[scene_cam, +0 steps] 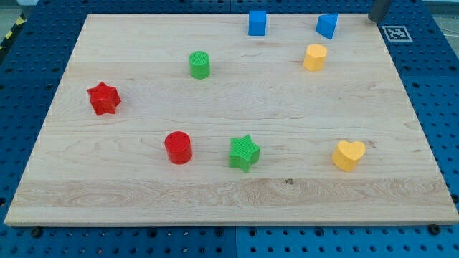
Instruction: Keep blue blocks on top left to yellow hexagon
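Blue perforated panelling is surrounding a pale wooden bench [229, 193] on all sides. At the view's top right corner, a dark grey stub [379, 9] is showing just off the bench edge; we are reading it as our rod, but our tip is not clearly showing, so we cannot tell exactly where it is sitting. Nothing is being held.

Two blue blocks are lying along the view's top edge: a blue cube [257, 23] and, to its right, a second blue block [327, 26] turned at an angle. The yellow hexagon [315, 56] is resting just below and between them, nearer the angled one.

Elsewhere, a green cylinder [199, 64], a red star [104, 98], a red cylinder [178, 147], a green star [244, 153] and a yellow heart [348, 155] are lying well apart.
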Tool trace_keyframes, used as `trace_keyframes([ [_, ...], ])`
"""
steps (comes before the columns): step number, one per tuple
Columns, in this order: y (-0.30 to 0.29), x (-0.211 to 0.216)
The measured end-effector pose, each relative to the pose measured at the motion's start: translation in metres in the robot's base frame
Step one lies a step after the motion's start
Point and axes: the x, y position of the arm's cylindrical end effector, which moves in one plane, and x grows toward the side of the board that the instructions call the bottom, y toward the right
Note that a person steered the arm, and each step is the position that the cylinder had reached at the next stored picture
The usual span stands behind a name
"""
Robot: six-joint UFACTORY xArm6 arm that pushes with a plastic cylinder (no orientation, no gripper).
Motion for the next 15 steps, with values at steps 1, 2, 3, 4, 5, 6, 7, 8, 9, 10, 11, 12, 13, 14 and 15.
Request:
trace_keyframes([
  [1,-0.005,0.000],
  [2,-0.030,0.000],
  [3,-0.034,0.000],
  [4,-0.037,0.000],
  [5,-0.044,0.000],
  [6,-0.054,0.000],
  [7,-0.068,0.000],
  [8,-0.069,0.004],
  [9,-0.064,0.012],
  [10,-0.066,0.016],
  [11,-0.092,0.016],
  [12,-0.107,0.016],
  [13,-0.131,0.016],
  [14,-0.153,0.016],
  [15,-0.157,0.016],
])
